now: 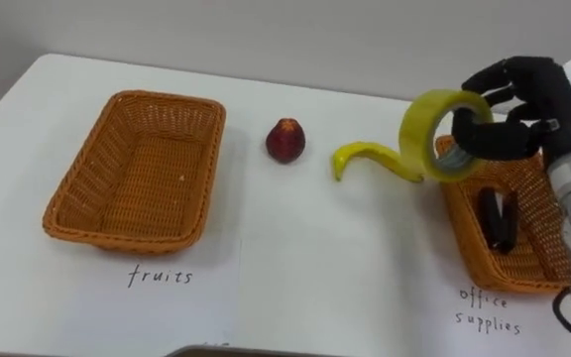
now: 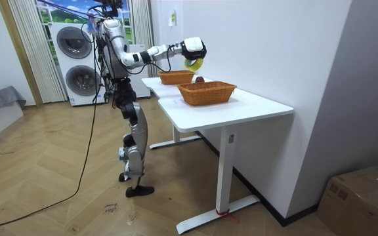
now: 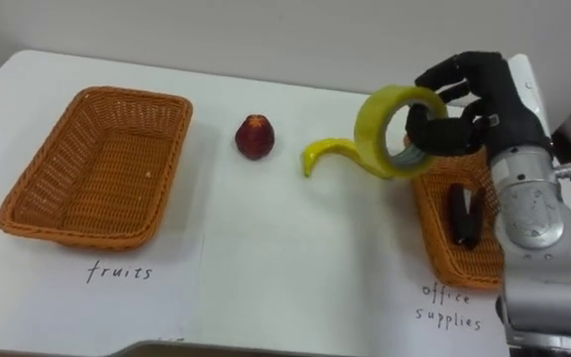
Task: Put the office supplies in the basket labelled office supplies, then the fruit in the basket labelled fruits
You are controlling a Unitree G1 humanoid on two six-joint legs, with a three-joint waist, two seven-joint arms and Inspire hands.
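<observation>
Right hand (image 1: 533, 99) grips tape roll (image 1: 416, 134) over right basket (image 1: 461, 213) rim.

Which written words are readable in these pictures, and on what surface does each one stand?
"fruits": handwritten on the white table, before the left basket.
"office supplies": handwritten in two rows on the table, before the right basket.
Yellow tape roll in the right hand: no readable print.

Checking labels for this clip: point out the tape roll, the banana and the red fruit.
tape roll (image 1: 416, 124), left eye view, left outer band.
banana (image 1: 360, 153), left eye view, middle of curve.
red fruit (image 1: 285, 141), left eye view, centre.
</observation>
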